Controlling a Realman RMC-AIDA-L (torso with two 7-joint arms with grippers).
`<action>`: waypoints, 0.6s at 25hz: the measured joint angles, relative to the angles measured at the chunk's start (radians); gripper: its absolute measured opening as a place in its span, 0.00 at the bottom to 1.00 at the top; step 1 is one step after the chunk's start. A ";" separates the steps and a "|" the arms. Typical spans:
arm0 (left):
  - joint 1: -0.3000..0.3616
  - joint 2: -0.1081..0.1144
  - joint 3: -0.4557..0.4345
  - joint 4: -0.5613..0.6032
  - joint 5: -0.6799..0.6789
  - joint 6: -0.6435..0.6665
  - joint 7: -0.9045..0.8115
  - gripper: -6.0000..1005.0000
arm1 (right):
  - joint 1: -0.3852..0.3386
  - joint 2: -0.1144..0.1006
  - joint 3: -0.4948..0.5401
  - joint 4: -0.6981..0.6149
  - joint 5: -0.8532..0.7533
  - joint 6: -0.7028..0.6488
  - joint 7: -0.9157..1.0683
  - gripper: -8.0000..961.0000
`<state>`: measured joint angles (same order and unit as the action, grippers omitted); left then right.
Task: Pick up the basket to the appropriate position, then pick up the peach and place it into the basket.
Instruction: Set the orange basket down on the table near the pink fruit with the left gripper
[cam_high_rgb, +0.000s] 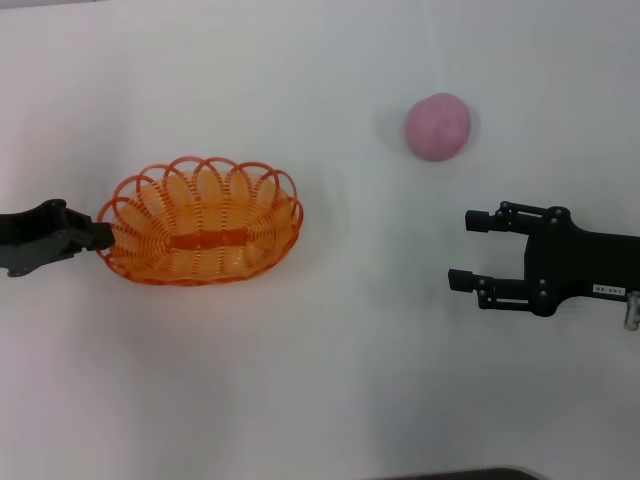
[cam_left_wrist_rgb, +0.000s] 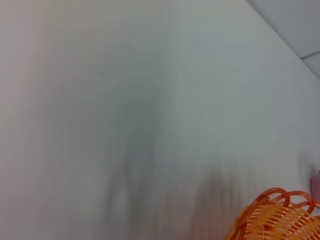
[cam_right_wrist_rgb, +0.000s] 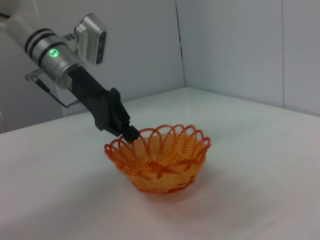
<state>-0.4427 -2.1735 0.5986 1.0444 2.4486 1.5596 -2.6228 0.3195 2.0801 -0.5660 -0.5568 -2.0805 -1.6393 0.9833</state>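
The orange basket (cam_high_rgb: 200, 222) is at the left middle of the white table (cam_high_rgb: 330, 380). My left gripper (cam_high_rgb: 103, 238) is shut on the basket's left rim. The right wrist view shows the same grip (cam_right_wrist_rgb: 131, 134) on the basket (cam_right_wrist_rgb: 160, 162), which sits level at or just above the tabletop. Part of the basket rim (cam_left_wrist_rgb: 280, 215) shows in the left wrist view. The pink peach (cam_high_rgb: 437, 126) rests on the table right of centre, apart from the basket. My right gripper (cam_high_rgb: 460, 248) is open and empty, nearer to me than the peach and pointing toward the basket.
The white table surface runs between the basket and the right gripper. Pale walls (cam_right_wrist_rgb: 225, 45) stand behind the table in the right wrist view. A dark edge (cam_high_rgb: 450, 474) shows at the table's near side.
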 joint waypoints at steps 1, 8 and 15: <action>0.002 0.000 0.004 0.000 0.000 -0.004 0.000 0.05 | 0.001 0.000 0.000 0.000 0.000 0.000 0.000 0.84; 0.017 -0.002 0.047 0.001 0.000 -0.030 0.000 0.05 | 0.001 0.002 0.002 0.000 0.001 0.000 0.000 0.84; 0.046 -0.002 0.082 -0.005 -0.042 -0.058 0.002 0.05 | 0.001 0.003 0.006 0.000 0.001 0.003 0.000 0.84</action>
<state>-0.3963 -2.1752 0.6806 1.0396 2.4066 1.5015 -2.6213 0.3206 2.0833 -0.5597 -0.5568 -2.0800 -1.6368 0.9833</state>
